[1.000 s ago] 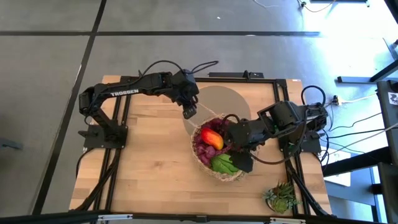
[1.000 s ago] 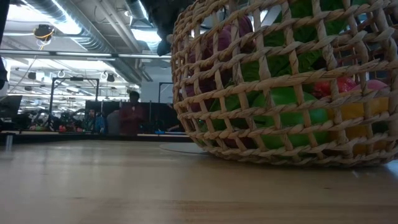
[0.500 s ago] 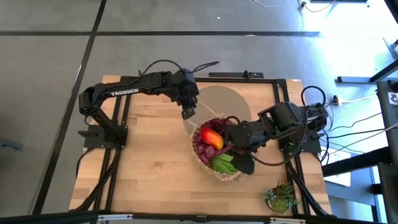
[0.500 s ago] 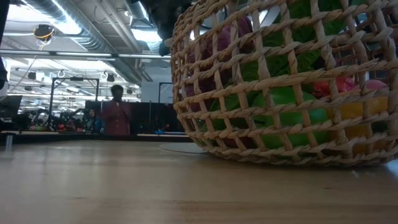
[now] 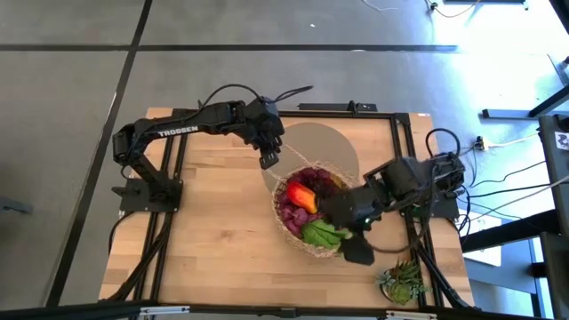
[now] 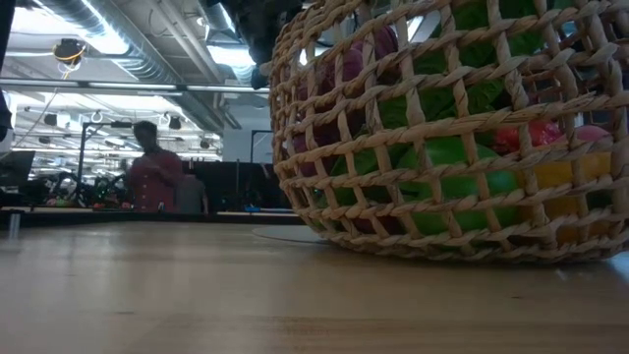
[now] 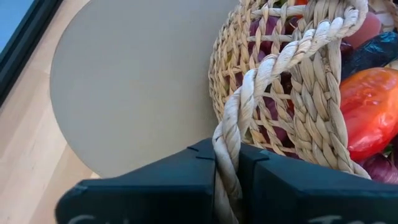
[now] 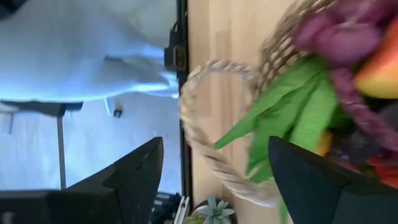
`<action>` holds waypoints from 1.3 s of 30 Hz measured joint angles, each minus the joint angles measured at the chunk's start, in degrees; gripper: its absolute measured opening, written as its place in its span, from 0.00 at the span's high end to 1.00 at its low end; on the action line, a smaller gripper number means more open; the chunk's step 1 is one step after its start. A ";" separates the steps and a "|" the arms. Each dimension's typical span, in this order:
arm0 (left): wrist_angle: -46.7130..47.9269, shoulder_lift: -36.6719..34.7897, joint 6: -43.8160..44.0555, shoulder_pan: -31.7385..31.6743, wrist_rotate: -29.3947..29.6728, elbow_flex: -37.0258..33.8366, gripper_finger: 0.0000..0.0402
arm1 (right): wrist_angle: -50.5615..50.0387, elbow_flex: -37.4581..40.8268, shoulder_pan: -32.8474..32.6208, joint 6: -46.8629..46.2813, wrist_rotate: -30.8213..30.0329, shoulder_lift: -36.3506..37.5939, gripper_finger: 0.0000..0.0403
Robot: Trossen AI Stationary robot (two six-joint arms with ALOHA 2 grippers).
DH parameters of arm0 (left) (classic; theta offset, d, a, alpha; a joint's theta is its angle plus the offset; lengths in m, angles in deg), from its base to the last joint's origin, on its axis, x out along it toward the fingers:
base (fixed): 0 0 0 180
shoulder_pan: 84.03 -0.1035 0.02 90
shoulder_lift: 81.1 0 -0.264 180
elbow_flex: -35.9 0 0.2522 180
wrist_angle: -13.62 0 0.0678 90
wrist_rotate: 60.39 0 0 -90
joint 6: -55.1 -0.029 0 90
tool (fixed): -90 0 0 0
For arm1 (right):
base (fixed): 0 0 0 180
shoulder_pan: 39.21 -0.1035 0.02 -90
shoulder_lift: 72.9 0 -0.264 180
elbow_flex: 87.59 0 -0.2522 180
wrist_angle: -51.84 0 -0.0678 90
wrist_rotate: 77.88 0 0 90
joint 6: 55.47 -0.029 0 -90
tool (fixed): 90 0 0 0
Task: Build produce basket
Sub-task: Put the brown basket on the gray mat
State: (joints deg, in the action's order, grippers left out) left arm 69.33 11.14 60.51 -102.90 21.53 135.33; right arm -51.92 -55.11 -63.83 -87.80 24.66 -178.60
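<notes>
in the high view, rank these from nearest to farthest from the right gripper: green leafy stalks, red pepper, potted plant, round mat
1. Green leafy stalks, in the basket beside the right gripper.
2. Red pepper, mid-basket.
3. Potted plant, at the table's near right corner.
4. Round mat, beyond the basket.

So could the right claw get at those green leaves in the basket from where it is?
Probably yes. The right claw is open beside the basket, the leaves lie on top at its near edge, and only the thin handle loop stands between.
</notes>
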 joint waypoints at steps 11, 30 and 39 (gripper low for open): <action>-0.02 0.00 -1.51 -0.02 -0.54 0.00 1.00 | 0.01 0.00 -3.54 0.95 0.63 -5.82 0.31; 0.04 0.00 -1.44 -0.02 -4.35 0.00 1.00 | 0.03 0.02 -4.13 -0.38 -8.41 -6.49 0.77; 0.04 0.00 -1.74 -0.02 -6.44 0.01 1.00 | 0.03 0.02 -3.99 -3.06 -10.88 -6.49 0.97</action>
State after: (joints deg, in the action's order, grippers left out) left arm 69.38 11.14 58.76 -102.92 15.09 135.34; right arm -51.89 -55.09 -67.82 -90.86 13.78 -185.08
